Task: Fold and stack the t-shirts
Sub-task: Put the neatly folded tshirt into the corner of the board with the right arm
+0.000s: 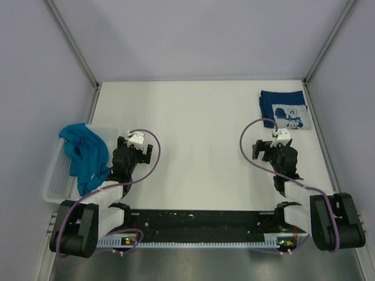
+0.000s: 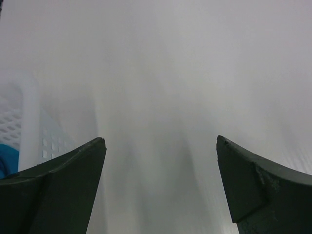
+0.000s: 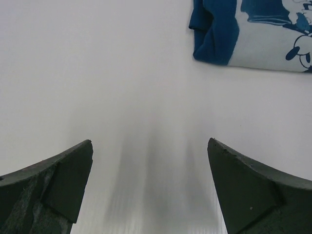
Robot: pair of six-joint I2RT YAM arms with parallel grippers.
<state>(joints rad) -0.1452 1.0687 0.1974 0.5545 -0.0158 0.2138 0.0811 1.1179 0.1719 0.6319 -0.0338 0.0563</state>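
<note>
A teal t-shirt [image 1: 85, 155] lies bunched and unfolded over the white lattice basket [image 1: 58, 178] at the table's left edge; a sliver of it [image 2: 7, 160] shows at the left of the left wrist view. A dark navy t-shirt [image 1: 284, 108] with a pale printed graphic [image 3: 273, 41] lies folded at the far right of the table. My left gripper [image 2: 161, 141] is open just right of the basket, over bare table, holding nothing. My right gripper [image 3: 150, 141] is also open, a short way in front of the navy shirt [image 3: 214, 29], with only bare table between its fingers.
The basket wall [image 2: 29, 122] stands close on the left of my left gripper. Grey panels wall in the white table [image 1: 199, 129] on the left, back and right. Cables loop above both wrists.
</note>
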